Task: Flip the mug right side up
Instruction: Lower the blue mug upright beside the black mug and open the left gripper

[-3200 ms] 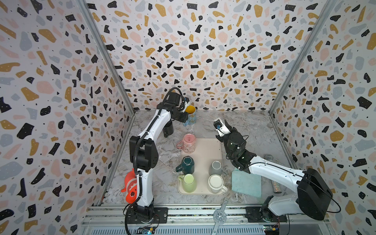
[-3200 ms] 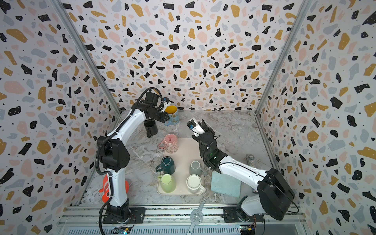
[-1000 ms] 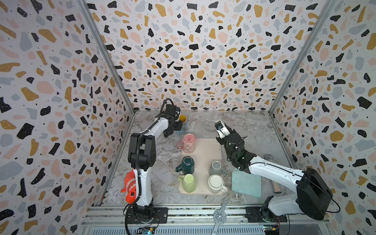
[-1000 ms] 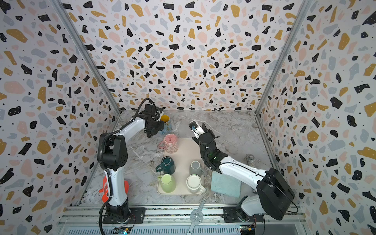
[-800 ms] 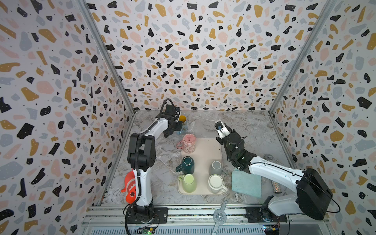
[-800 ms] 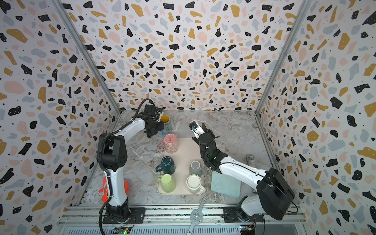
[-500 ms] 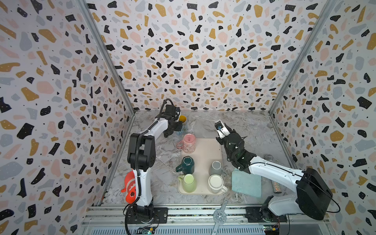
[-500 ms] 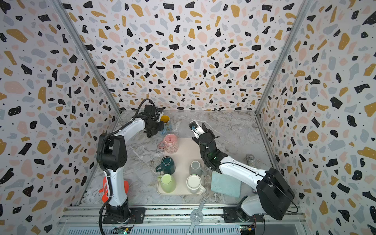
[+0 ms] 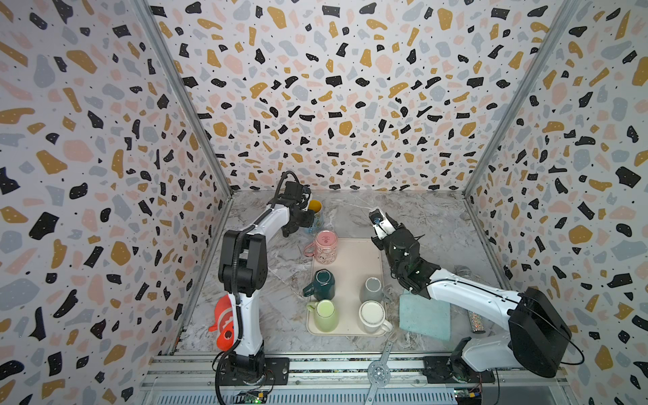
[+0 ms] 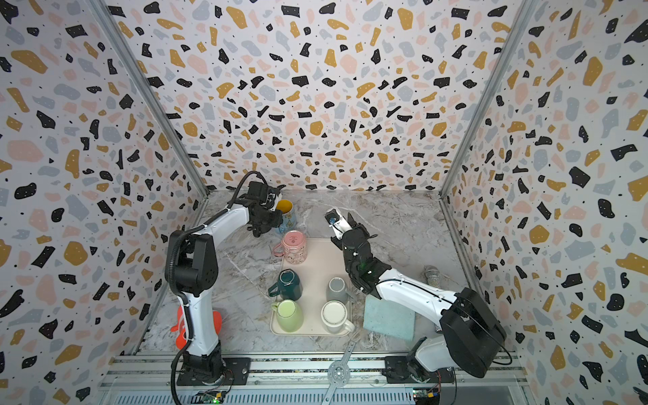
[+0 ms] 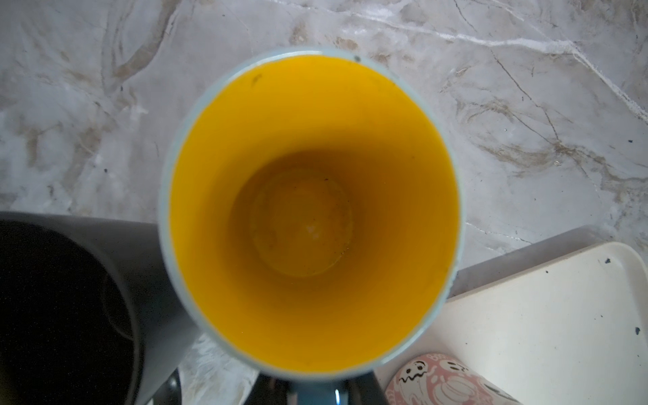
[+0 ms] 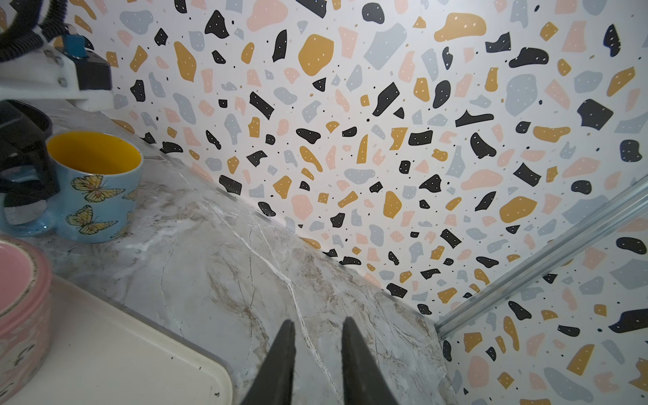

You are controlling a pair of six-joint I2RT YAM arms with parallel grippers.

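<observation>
Right wrist view: left hand [image 12: 28, 175] apparently pinches mug [image 12: 101, 196] by handle.

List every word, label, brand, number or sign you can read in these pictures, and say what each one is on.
No legible text in any view.
blue mug: butterfly pictures only, no words.
pink mug: cartoon ghost faces, no words; the small dark mark on its top in both top views is too small to read.
orange object by the left arm's base: white markings, too small to read.
</observation>
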